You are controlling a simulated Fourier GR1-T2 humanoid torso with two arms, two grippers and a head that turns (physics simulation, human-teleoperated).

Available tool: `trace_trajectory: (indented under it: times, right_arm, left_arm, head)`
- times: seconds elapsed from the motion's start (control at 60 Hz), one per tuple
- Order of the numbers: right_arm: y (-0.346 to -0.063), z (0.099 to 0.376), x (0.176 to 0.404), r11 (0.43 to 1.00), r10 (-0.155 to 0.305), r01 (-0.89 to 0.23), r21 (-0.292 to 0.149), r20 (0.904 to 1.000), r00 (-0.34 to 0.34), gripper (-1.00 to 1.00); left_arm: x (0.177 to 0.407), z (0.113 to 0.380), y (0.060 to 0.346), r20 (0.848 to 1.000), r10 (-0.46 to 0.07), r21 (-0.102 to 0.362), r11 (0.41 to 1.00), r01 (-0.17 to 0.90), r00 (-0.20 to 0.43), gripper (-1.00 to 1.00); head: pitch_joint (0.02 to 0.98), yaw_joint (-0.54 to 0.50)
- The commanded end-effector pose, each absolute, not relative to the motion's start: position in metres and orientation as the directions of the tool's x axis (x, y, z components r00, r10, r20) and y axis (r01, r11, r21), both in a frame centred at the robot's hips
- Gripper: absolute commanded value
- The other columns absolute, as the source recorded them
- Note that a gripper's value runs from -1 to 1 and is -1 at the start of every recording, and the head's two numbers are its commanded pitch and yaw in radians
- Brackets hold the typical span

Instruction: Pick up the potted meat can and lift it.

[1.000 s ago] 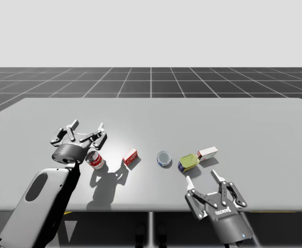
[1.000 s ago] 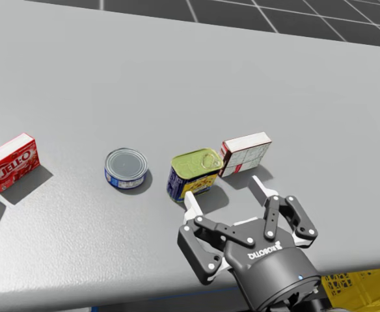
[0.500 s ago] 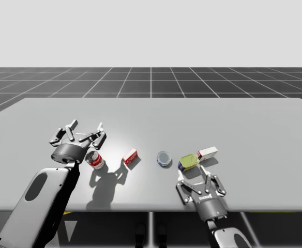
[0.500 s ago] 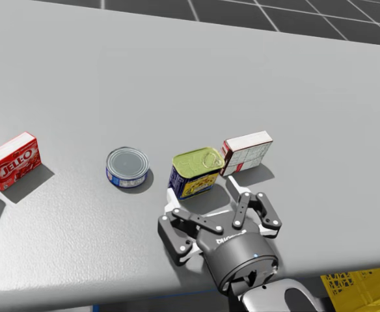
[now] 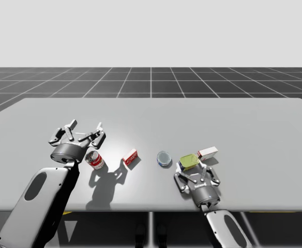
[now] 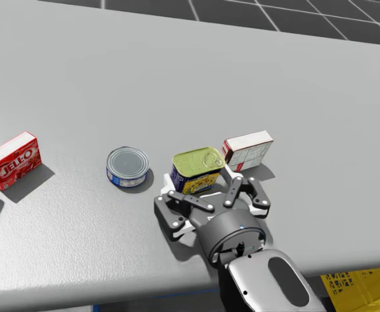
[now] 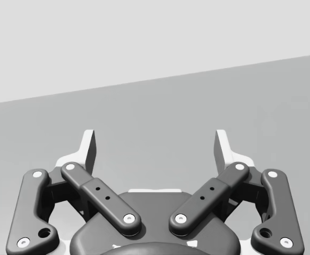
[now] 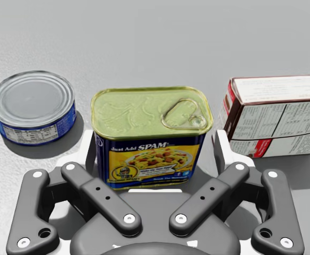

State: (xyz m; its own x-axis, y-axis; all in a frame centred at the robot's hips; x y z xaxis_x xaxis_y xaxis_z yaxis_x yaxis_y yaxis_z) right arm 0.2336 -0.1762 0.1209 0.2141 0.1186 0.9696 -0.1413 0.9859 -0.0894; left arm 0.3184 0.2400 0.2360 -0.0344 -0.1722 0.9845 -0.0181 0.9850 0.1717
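1. The potted meat can (image 8: pixel 151 135), a rounded-corner rectangular tin with a blue printed wall and a dull yellow-green lid, stands upright on the smooth grey table (image 6: pixel 177 78) between the fingers of my right gripper (image 8: pixel 155 154).
2. That gripper's dark, jointed fingers are spread wide, their white pads (image 8: pixel 91 151) close to the can's two short sides; I see no clamping.
3. Beside the gripper's one finger sits a flat round can (image 8: pixel 33 106) with a ribbed metal top and blue wall. Just past the other finger lies a white and red box (image 8: pixel 274 119), close to the meat can.
4. My left gripper (image 7: pixel 155 151) hovers over bare table, fingers apart and holding nothing. In the high view a red and white round can (image 5: pixel 94 159) stands just beside it.
5. A red box (image 6: pixel 11 161) lies well off from my right gripper, beyond the flat can.
6. A second ago my right gripper hung back near the table's front edge. It has since moved forward to flank the meat can. The left arm, cans and boxes have kept their places.
7. Both tins near my right gripper are sealed. The meat can's pull ring lies flat on its lid. The boxes are closed, so their contents are hidden.
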Motion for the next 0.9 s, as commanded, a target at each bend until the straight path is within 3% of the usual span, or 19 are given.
trace_trajectory:
  times: [0.017, 0.233, 0.333, 0.367, 0.383, 0.4, 0.633, 0.9]
  right_arm:
    - [-0.174, 0.12, 0.244, 0.984, 0.131, -0.147, -0.099, 0.9655, 0.225, -1.0]
    - [-0.17, 0.121, 0.255, 0.982, 0.143, -0.15, -0.112, 0.965, 0.219, -1.0]
    - [-0.171, 0.12, 0.256, 0.977, 0.159, -0.177, -0.119, 0.9584, 0.237, -1.0]
    - [-0.171, 0.118, 0.253, 0.972, 0.19, -0.181, -0.149, 0.953, 0.236, -0.11]
    - [-0.172, 0.118, 0.252, 0.972, 0.19, -0.179, -0.15, 0.9526, 0.238, 0.89]
    - [-0.172, 0.118, 0.251, 0.975, 0.188, -0.164, -0.152, 0.9542, 0.233, 1.0]
    - [-0.174, 0.117, 0.25, 0.976, 0.177, -0.166, -0.137, 0.951, 0.254, 1.0]
    - [-0.174, 0.117, 0.25, 0.977, 0.17, -0.169, -0.129, 0.9499, 0.262, 1.0]
  left_arm:
    - [0.319, 0.236, 0.241, 0.985, -0.172, 0.171, 0.985, -0.018, -0.035, -1.0]
    - [0.32, 0.236, 0.241, 0.984, -0.172, 0.172, 0.985, -0.015, -0.034, -1.0]
    - [0.32, 0.236, 0.241, 0.984, -0.172, 0.172, 0.985, -0.014, -0.033, -1.0]
    - [0.32, 0.236, 0.241, 0.984, -0.173, 0.172, 0.985, -0.014, -0.033, -1.0]
    - [0.32, 0.236, 0.24, 0.984, -0.173, 0.173, 0.985, -0.013, -0.034, -1.0]
    - [0.32, 0.236, 0.24, 0.984, -0.173, 0.173, 0.985, -0.013, -0.034, -1.0]
    - [0.32, 0.235, 0.239, 0.984, -0.176, 0.176, 0.984, -0.009, -0.03, -1.0]
    - [0.321, 0.233, 0.238, 0.984, -0.177, 0.177, 0.984, -0.007, -0.023, -1.0]
  head:
    - [0.85, -0.28]
    - [0.844, -0.28]
    - [0.836, -0.28]
    - [0.833, -0.28]
    - [0.83, -0.28]
    - [0.826, -0.28]
    - [0.72, -0.3]
    - [0.463, -0.3]
